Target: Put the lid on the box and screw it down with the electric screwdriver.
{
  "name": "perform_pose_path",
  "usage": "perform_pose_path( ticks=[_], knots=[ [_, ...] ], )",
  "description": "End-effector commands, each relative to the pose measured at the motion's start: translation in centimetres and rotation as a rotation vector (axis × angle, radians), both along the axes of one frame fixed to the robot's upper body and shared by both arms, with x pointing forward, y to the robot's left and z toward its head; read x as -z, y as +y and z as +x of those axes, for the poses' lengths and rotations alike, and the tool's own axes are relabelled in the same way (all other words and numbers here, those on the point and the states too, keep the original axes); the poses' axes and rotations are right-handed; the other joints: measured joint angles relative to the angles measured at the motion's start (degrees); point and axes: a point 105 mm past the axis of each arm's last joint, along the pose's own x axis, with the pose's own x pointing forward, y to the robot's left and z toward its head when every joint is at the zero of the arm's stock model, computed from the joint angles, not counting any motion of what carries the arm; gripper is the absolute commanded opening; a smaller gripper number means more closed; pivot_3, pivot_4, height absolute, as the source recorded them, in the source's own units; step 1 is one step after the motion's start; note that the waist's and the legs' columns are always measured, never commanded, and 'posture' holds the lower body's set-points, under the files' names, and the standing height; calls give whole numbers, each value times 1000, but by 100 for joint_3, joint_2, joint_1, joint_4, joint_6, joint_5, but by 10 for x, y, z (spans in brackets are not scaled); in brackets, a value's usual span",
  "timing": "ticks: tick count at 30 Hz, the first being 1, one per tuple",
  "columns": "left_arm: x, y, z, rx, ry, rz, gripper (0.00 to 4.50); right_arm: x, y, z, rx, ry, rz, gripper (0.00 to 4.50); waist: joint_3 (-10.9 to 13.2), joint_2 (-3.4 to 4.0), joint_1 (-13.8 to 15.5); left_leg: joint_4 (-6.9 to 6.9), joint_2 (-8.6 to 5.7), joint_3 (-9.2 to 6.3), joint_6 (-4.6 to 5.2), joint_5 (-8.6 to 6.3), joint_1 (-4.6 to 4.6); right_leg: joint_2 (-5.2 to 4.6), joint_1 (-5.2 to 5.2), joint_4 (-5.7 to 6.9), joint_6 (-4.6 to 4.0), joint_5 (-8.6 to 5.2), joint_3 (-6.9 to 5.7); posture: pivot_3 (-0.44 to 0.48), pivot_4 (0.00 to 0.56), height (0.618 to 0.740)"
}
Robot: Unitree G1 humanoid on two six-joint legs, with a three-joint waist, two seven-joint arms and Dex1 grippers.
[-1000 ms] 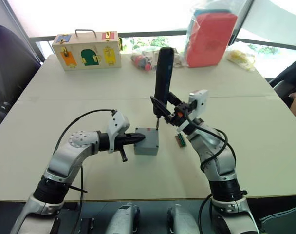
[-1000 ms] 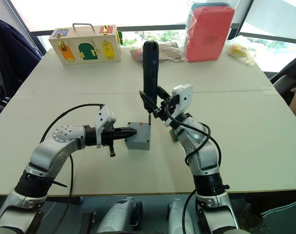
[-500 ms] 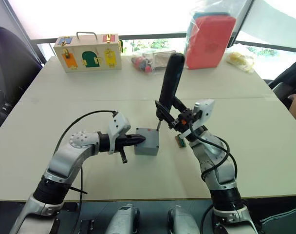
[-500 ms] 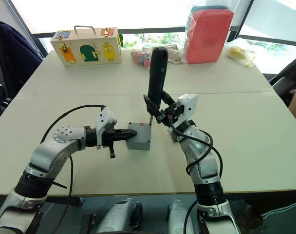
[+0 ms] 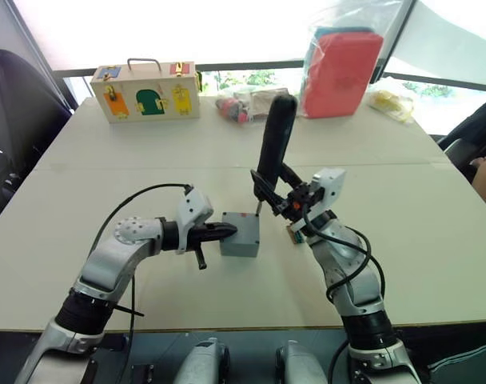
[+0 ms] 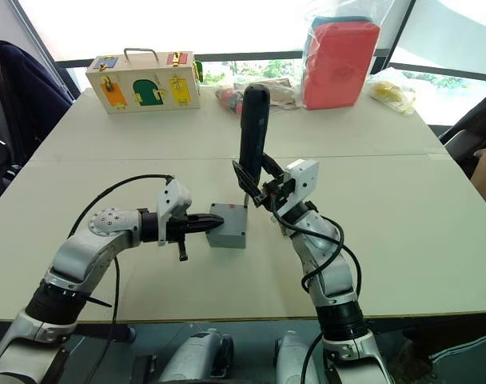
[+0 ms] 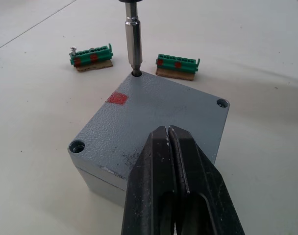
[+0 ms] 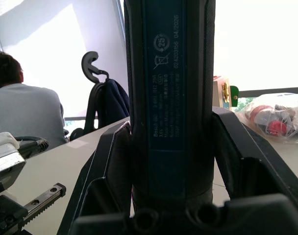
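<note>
The grey box [image 5: 240, 241] stands mid-table with the lid [image 7: 154, 117] seated on top; a red mark shows on the lid's surface. My left gripper [image 7: 167, 131] is shut, and its tips rest on the lid's top, left of its middle. My right gripper [image 5: 276, 192] is shut on the electric screwdriver [image 5: 273, 140], which stands nearly upright, leaning slightly to the right. Its metal bit [image 7: 134, 41] sits in the lid's far corner screw hole. Two other corner holes of the lid show.
Two green connector pieces [image 7: 176, 65] lie just to the right of the box. A wooden box with coloured doors [image 5: 145, 90], a red pouch in plastic [image 5: 343, 70] and bags of small items [image 5: 241, 102] line the far edge. A person [image 8: 21, 107] sits off to one side.
The screwdriver tipped from upright to a lean on the right, then came partly back. Its bit stayed at the lid's far corner. The left gripper held its place.
</note>
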Motion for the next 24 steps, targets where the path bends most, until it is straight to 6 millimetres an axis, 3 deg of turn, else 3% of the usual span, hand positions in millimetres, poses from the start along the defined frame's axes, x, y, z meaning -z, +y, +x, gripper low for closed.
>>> perform_pose_path(
  ticks=[1, 24],
  knots=[
    [2, 0, -3, 1, 0, 16, 0, 54, 5, 2, -1, 175, -114, 1938, -15, -3, 0, -1, 0, 0, 0, 0, 0, 0, 0, 0, -1, -1, 0, 0, 150, 740],
    [7, 0, 1, -20, 2, 1, 0, 41, 5, 2, -13, 156, -54, 1938, -48, -1, 3, -4, 1, -1, 5, -4, 3, -4, 2, -5, -5, -4, -1, 0, 150, 740]
  ],
)
